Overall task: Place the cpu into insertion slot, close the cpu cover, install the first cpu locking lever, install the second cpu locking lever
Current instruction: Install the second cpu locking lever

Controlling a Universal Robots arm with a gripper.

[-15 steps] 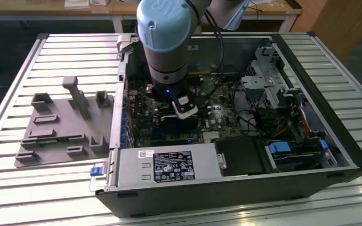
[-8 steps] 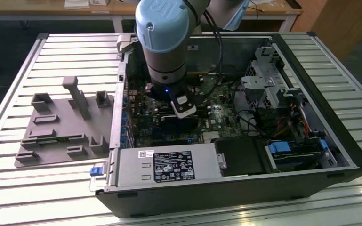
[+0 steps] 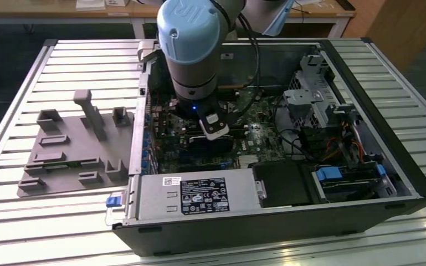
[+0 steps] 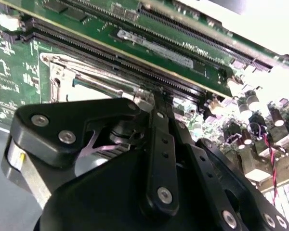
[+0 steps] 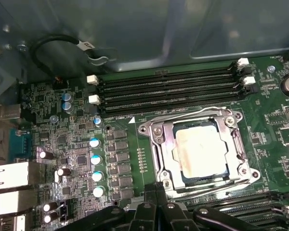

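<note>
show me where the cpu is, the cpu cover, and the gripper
cpu [image 5: 201,154]: first wrist view, middle of its silver-grey metal top, seated in the socket.
cpu cover [image 5: 160,140]: first wrist view, one side bar of the silvery frame around the chip.
gripper [image 5: 158,192]: first wrist view, the black fingertips, together at the frame's edge.

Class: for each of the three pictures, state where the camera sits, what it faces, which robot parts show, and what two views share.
Exterior view: off the arm, above the open computer case; shows the arm.
First wrist view: on the arm, facing the cpu under its cover; pincer at the edge.
Second wrist view: on the arm, facing the pincer.
Shared: both wrist views show the cover.
</note>
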